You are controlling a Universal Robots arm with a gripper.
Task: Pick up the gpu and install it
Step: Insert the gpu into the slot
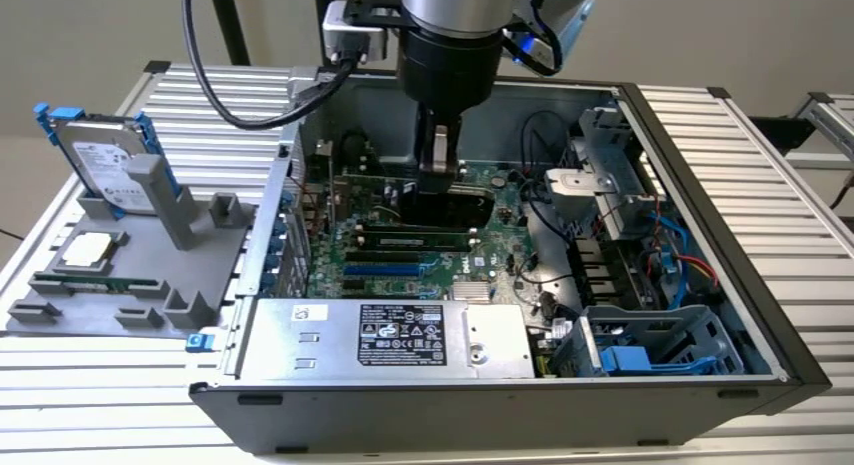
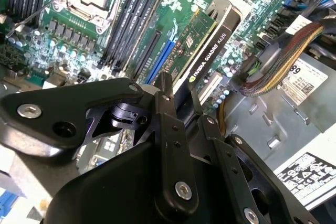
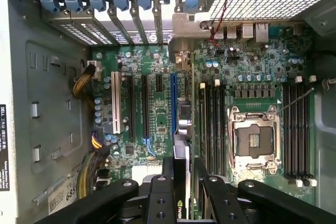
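Inside the open computer case [image 1: 694, 185], my gripper [image 1: 438, 180] reaches down over the motherboard [image 1: 501, 245]. It is shut on the gpu [image 1: 447, 207], a green card with a black shroud. In the second wrist view the gpu [image 2: 207, 51] stands on edge between my fingers [image 2: 167, 109], tilted over the board beside the blue slot [image 2: 161, 61]. In the first wrist view the gpu [image 3: 182, 129] is seen edge-on, running up from my gripper [image 3: 184, 171] just beside the long blue slot [image 3: 172, 103]. I cannot tell whether its lower edge touches a slot.
A hard drive with blue rails [image 1: 107, 165] stands in a grey holder [image 1: 120, 285] at the exterior view's left. The power supply [image 1: 400, 335] fills the case's near side, and a drive cage [image 1: 667, 345] sits at its right. The CPU socket [image 3: 254, 140] and cable bundles [image 2: 273, 72] flank the card.
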